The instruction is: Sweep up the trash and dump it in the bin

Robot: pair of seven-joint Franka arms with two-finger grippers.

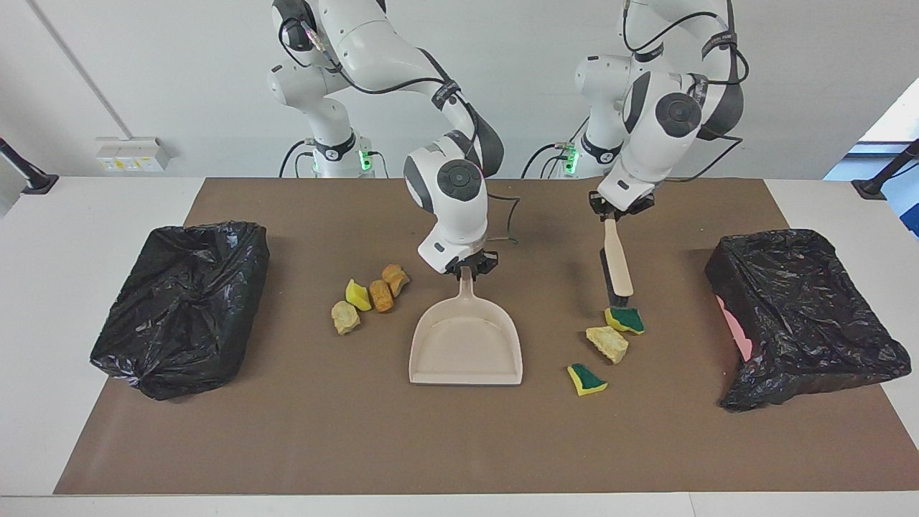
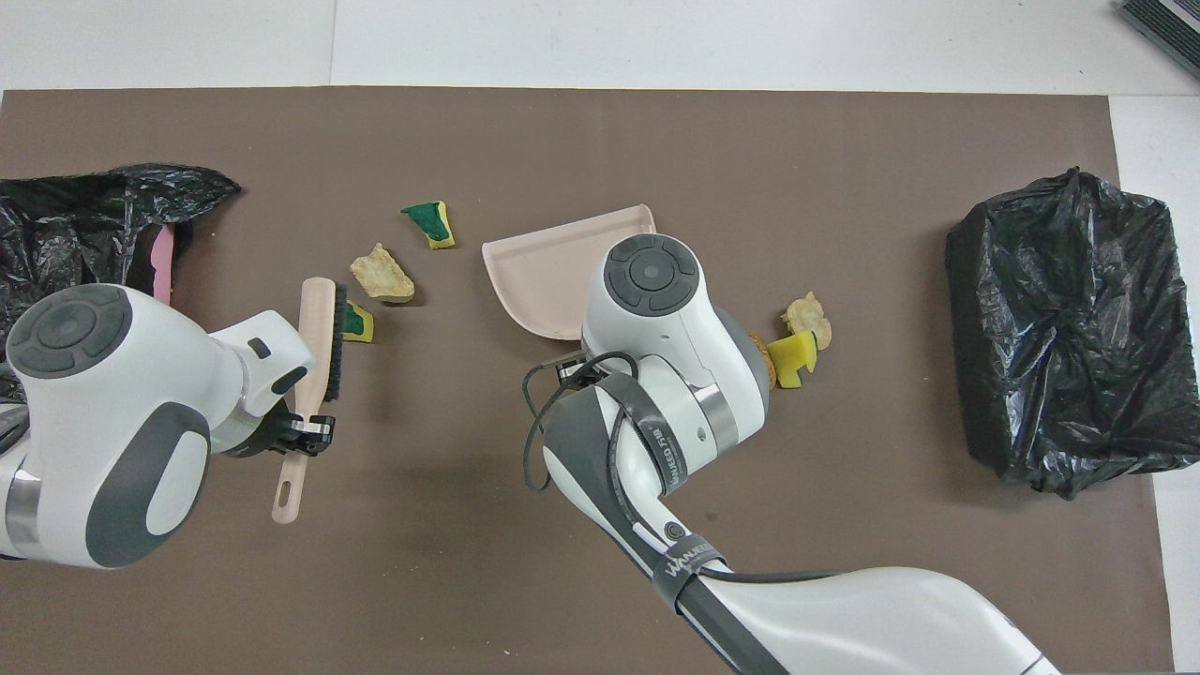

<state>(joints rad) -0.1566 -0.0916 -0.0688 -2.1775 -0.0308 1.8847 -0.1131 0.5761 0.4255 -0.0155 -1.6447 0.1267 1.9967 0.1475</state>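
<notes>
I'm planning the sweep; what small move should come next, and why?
Probably the left gripper should carry the raised brush farther left past the green-topped chunk, to then sweep it toward the dustpan, since the bristles are still above it and the right gripper holds the pan's handle.

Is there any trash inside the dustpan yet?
No, the dustpan is bare inside, and the sponge bits lie on the mat beside it.
</notes>
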